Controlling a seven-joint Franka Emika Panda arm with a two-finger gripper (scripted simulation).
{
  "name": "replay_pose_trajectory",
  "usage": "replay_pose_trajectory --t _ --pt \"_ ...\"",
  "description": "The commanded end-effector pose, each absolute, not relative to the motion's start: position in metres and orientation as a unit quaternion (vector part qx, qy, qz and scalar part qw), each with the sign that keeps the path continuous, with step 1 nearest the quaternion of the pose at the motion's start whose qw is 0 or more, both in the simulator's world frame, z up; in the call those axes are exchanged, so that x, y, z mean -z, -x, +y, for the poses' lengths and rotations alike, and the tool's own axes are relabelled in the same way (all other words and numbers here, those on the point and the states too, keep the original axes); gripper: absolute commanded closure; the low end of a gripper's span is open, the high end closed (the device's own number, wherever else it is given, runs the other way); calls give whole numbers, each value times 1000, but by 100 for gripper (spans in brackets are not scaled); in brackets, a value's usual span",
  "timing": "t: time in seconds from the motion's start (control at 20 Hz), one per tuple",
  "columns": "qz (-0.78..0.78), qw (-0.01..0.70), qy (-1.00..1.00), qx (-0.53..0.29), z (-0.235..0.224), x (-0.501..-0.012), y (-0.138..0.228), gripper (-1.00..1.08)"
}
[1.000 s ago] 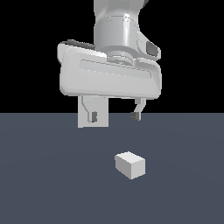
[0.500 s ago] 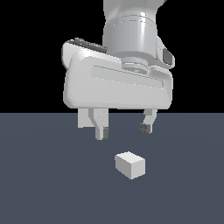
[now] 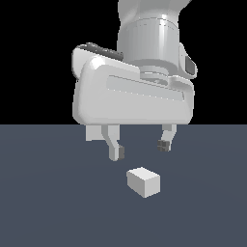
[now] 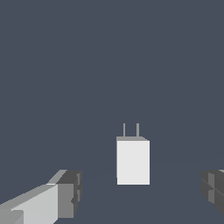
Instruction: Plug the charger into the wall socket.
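Observation:
The charger point(image 3: 143, 182) is a small white block lying on the dark grey floor; in the wrist view the charger point(image 4: 133, 162) shows two thin prongs on its far end. My gripper point(image 3: 140, 149) hangs open just above it, fingers apart wider than the block and not touching it. In the wrist view the gripper point(image 4: 142, 191) has one fingertip on each side of the block. A strip of the wall socket point(image 3: 94, 133) shows as a flat white piece behind one finger. The hand hides most of it.
Dark grey floor point(image 3: 48, 202) runs out on every side of the charger. Above the horizon line the background is black. No other objects show.
The gripper has come down and nearer over the charger, covering more of the white panel behind it. Its fingers stay apart. The charger has not moved.

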State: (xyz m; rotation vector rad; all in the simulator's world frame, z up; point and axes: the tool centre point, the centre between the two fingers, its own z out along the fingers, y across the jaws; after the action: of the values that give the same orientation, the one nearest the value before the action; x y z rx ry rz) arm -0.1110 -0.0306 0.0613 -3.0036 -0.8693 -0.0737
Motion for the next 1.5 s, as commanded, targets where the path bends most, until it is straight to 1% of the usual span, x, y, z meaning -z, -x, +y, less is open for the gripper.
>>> replay_pose_trajectory --t 0.0,0.3,0.8,1.1,1.15,1.45 --pt "-277 7 961 24 -30 -62 110 -92" --pt "-277 7 960 24 -30 -58 111 -92" --pt "-277 7 961 23 -30 -20 111 -92" --pt "-277 7 961 23 -30 -12 111 -92" --pt "-277 7 961 23 -30 -12 111 108" --pt "-277 7 961 23 -30 -12 111 108"
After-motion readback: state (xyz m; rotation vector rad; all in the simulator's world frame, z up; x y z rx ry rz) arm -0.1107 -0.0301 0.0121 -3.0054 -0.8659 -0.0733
